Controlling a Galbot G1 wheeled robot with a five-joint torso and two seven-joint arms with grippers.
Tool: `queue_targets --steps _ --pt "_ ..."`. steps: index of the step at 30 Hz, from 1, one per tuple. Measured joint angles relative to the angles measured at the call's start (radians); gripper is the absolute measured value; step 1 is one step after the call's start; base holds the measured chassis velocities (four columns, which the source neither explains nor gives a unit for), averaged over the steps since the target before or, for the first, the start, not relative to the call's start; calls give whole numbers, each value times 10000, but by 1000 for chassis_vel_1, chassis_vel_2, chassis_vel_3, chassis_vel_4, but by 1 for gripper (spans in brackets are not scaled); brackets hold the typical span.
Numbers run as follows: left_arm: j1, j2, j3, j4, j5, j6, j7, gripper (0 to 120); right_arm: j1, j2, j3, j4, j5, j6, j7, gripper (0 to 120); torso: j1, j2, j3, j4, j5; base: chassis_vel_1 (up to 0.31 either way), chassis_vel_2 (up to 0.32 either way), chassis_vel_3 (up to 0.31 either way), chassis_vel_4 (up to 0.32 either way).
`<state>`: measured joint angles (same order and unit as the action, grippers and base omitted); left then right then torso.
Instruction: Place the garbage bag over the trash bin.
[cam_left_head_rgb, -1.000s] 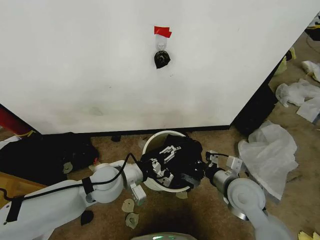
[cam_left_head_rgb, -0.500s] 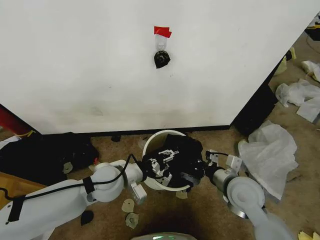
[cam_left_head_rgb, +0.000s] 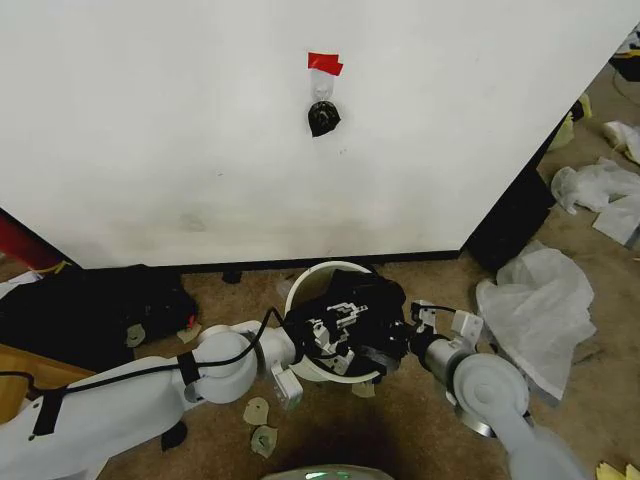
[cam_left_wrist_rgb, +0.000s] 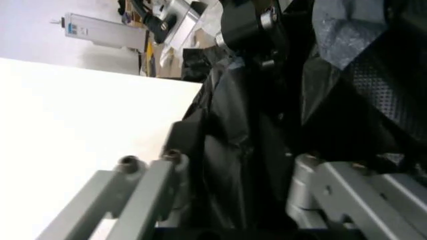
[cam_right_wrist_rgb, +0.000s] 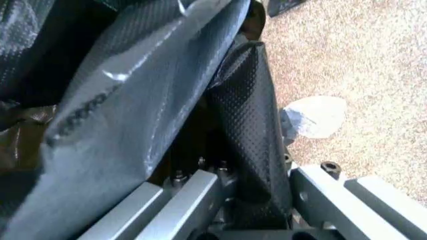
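The right gripper, with the left (cam_left_head_rgb: 335, 325) still closing, seemingly pinches the bag (cam_left_head_rgb: 365, 300) bunched over the bin (cam_left_head_rgb: 300, 290), rim mostly uncovered.

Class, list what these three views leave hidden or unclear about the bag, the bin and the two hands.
- Trash bin inside: head view, covered by the black garbage bag.
- Left hand: head view, fingertips buried in bag folds.
- Right hand: head view, fingertips hidden in the bag.
- Bin rim's right side: head view, draped by bag.

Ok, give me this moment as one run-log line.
garbage bag: bunched over trash bin mouth, far-left rim bare | left gripper: above bin opening, in bag | right gripper: shut on bag
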<state>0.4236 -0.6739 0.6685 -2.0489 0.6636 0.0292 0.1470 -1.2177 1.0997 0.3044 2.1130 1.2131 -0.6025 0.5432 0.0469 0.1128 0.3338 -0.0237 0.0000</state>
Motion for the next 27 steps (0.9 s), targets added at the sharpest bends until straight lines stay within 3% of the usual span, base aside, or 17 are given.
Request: queue_targets --steps 8,14,16,18,22,24,25,27 --pt "74 10 0 -26 -253 128 0 0 -23 30 -20 5 -24 0 -1 0 0 0 0 0 0 0 0 0 0" --pt "109 -62 -7 -71 -1405 579 -207 0 -59 23 -22 29 -134 0 -35 0 0 0 0 0 -1 0 0 0 0" --pt "76 -75 -45 -213 -2340 872 -348 0 -75 22 -30 29 -245 1 -74 0 0 0 0 0 -1 0 0 0 0" --pt "-74 -72 -85 -564 -3972 1540 -640 0 -129 21 -86 40 -496 6 -187 0 0 0 0 0 0 0 0 0 0" --pt "-216 -91 -140 -880 -5312 2035 -947 0 -183 24 -138 75 -725 16 -287 0 0 0 0 1 0 0 0 0 0" --pt "-342 -213 -305 -1081 -6855 2544 -1424 0 -269 29 -204 150 -1020 38 -423 0 0 0 0 0 1 0 0 0 0" --pt "-342 -213 -305 -1081 -6855 2544 -1424 0 -269 29 -204 150 -1020 38 -423 0 0 0 0 0 1 0 0 0 0" --pt "-489 -414 -427 -1185 -8334 3011 -1961 0 -354 29 -277 237 -1270 64 -528 0 0 0 0 1 0 0 0 0 0"
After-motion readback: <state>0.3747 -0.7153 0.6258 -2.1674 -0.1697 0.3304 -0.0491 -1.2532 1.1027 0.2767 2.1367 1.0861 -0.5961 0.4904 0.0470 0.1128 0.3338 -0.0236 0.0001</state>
